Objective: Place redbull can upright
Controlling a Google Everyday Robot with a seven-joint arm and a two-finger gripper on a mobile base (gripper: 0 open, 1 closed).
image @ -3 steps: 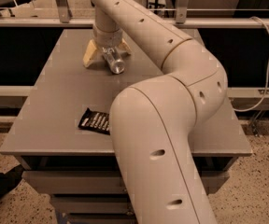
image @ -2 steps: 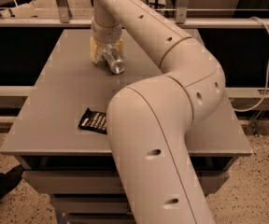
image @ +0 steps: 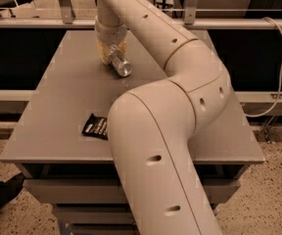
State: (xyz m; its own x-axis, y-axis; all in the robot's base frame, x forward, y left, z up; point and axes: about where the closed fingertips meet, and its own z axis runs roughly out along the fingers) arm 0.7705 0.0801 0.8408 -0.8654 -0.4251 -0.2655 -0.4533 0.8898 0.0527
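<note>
The redbull can (image: 120,65) is a slim silver can. It is held tilted, nearly on its side, with its shiny end facing the camera, just above the far part of the grey table (image: 62,106). My gripper (image: 111,53) is at the far middle of the table, pointing down, with its yellowish fingers (image: 103,53) shut around the can's far half. The large cream arm runs from the gripper down the right and fills the foreground.
A flat dark snack wrapper (image: 96,127) lies near the table's front edge, partly behind my arm. A metal rail (image: 43,23) runs behind the table. A white cable (image: 278,58) hangs at the right. Speckled floor lies below.
The gripper with the can has risen slightly over the far part of the table. The can stays tilted in the fingers. The wrapper has not moved.
</note>
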